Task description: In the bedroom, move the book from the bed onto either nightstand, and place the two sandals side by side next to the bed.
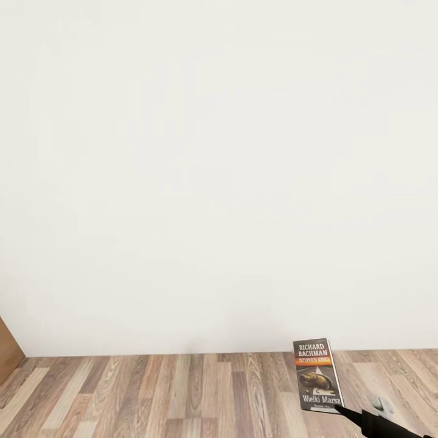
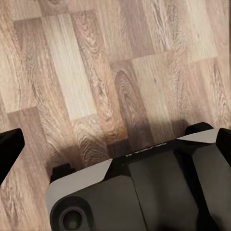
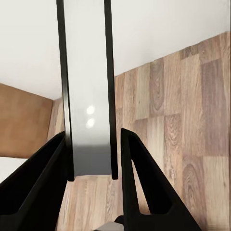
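Surroundings: a bare white wall (image 1: 219,170) takes up most of the head view, with wood-plank floor (image 1: 182,395) along the bottom and a brown panel (image 1: 7,350) at the lower left edge.
Book: the book (image 1: 317,375) stands upright at the lower right of the head view, cover facing the camera.
Right gripper: the right gripper (image 3: 92,166) clamps the book's lower end between both black fingers; the wrist view looks along its pale page edge.
Left gripper: the left wrist view shows plank floor and the robot's dark base (image 2: 144,192); open or closed, cannot tell.

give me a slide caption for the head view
Right gripper holds the book upright, cover facing the camera, before a blank white wall and wood-plank floor.
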Controlling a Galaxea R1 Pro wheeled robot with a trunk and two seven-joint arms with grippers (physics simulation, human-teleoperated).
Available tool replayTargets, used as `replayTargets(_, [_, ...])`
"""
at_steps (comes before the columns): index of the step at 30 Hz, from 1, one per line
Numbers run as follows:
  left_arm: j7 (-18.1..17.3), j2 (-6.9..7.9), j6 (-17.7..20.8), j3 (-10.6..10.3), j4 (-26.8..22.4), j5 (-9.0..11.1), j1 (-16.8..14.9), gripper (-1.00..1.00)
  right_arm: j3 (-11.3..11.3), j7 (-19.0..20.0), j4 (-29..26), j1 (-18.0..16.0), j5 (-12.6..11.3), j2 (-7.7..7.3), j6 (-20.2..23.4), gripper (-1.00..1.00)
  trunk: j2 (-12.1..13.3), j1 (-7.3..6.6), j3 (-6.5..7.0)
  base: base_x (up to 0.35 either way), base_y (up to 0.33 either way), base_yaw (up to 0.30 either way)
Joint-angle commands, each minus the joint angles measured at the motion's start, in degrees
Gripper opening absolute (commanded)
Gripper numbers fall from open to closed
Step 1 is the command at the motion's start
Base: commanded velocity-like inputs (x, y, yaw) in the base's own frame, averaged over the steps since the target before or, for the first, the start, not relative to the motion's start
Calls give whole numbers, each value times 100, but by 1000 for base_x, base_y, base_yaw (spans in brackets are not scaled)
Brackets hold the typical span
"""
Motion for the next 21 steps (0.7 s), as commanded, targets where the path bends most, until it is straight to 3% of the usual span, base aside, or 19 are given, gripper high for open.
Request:
replayTargets(1, [5,1,-43,-18,3,-56,0,100,40,26,80,-8,-61,1,36,-100,-4,2,-2,19,0,-225])
replayTargets(14, [5,0,-56,-18,4,-33,1,100,41,23,331,-8,-61,1,36,-100,-4,2,-2,5,0,-234])
replayTargets(21, [5,0,-56,-18,4,-33,1,100,40,23,332,-8,-61,1,36,-100,-4,2,-2,188,0,-226])
